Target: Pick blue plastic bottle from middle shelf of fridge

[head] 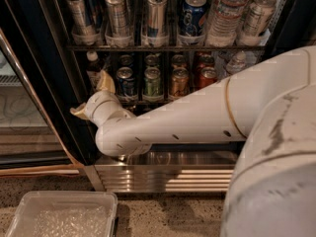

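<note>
The blue plastic bottle (94, 67), with a white cap and dark contents, stands at the left end of the middle shelf (148, 101) of the fridge (54, 83). My gripper (92, 96) is open at the shelf's left end. Its upper tan finger (106, 81) is just right of the bottle's lower part, and its lower finger (77, 111) sticks out left over the door frame. The bottle is not between the fingers. Blue (126, 81), green (152, 81), gold (178, 81) and red (207, 76) cans stand to the right.
The upper rack holds tall silver cans (116, 11), a blue can (194, 15) and a clear water bottle (226, 11). My white arm (197, 117) crosses in front of the lower shelf. A ribbed steel base plate (163, 179) lies below. A clear plastic bin (61, 215) sits on the floor.
</note>
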Controlling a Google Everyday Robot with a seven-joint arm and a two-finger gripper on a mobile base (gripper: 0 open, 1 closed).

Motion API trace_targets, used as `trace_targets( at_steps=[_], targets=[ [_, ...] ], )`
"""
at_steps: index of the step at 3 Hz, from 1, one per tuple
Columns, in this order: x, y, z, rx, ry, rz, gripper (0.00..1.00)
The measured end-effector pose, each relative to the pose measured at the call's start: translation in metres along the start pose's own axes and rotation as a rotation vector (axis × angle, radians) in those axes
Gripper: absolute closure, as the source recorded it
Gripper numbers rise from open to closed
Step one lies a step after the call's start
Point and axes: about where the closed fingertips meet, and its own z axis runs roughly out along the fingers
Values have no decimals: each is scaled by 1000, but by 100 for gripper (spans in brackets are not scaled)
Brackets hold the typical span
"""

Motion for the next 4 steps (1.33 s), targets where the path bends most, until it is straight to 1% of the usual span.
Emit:
trace_targets(
  at_steps=[1,2,3,4],
  targets=[
    [-19,9,-18,11,-7,-50,23],
    [-14,10,-23,28,12,-40,20],
    [5,5,-22,74,45,8,20],
    [25,3,-15,103,60,64,26]
  ],
)
